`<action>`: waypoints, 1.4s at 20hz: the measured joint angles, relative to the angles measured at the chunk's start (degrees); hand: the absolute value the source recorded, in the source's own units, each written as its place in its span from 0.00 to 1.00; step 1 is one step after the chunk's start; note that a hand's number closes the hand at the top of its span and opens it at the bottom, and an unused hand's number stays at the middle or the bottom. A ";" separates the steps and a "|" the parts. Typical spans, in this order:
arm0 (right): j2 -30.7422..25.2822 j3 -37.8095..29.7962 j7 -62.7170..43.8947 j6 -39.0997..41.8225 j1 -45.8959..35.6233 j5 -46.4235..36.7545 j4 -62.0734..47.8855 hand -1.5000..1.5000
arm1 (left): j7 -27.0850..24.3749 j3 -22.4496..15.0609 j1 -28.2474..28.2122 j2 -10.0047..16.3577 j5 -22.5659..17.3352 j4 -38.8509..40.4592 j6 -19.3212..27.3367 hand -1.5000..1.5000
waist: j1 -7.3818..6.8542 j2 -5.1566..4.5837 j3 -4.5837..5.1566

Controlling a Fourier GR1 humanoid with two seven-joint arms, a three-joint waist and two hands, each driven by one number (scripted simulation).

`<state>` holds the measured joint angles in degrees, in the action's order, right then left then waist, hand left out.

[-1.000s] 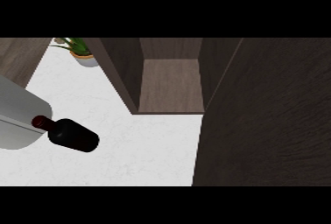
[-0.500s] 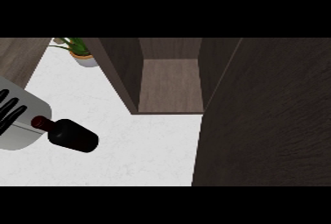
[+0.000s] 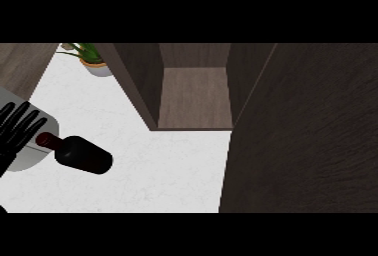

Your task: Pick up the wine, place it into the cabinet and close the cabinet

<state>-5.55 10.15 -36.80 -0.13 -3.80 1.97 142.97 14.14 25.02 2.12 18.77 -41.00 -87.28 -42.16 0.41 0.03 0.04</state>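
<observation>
Hovering at left edge of white counter [image 3: 170, 170], black left hand [image 3: 16, 131] spread wide beside dark glass wine bottle [image 3: 83, 155], seemingly readying grasp

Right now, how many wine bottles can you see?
1. The wine bottle stands on the counter at the left, by the left hand. The big cabinet door could hide more.

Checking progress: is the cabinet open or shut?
Open: the cabinet shows its inner shelf; its door stands swung out at right.
</observation>
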 measured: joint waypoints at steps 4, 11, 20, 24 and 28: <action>-0.52 -1.94 0.47 1.05 -0.11 0.29 -0.11 0.00 | -4.06 0.38 1.73 -0.63 4.62 4.61 -1.53 0.00 | -0.01 -0.01 -0.01; 0.34 -1.15 1.83 1.48 1.63 0.49 0.04 0.00 | -12.00 0.92 3.94 -0.45 12.10 14.26 -5.37 0.00 | 0.10 -0.02 -0.01; 0.28 -0.70 -0.16 0.62 -0.15 0.41 0.09 0.00 | -20.79 -0.62 6.53 -0.39 19.67 23.86 -8.61 0.00 | 0.04 -0.01 0.00; 0.14 -1.32 -0.11 0.93 -0.14 0.49 0.07 0.00 | -23.50 -1.26 7.80 -0.55 22.07 26.81 -8.17 0.00 | 0.03 -0.01 0.00; 0.66 -0.10 -1.31 -0.08 -1.70 0.19 -0.24 0.00 | -26.51 -2.27 8.87 -0.71 25.12 29.93 -7.08 0.00 | -0.01 -0.02 0.01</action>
<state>-4.89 10.05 -38.11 -0.22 -5.51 2.16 142.73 -12.37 22.75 10.99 18.06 -15.88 -57.35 -49.24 0.40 0.01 0.04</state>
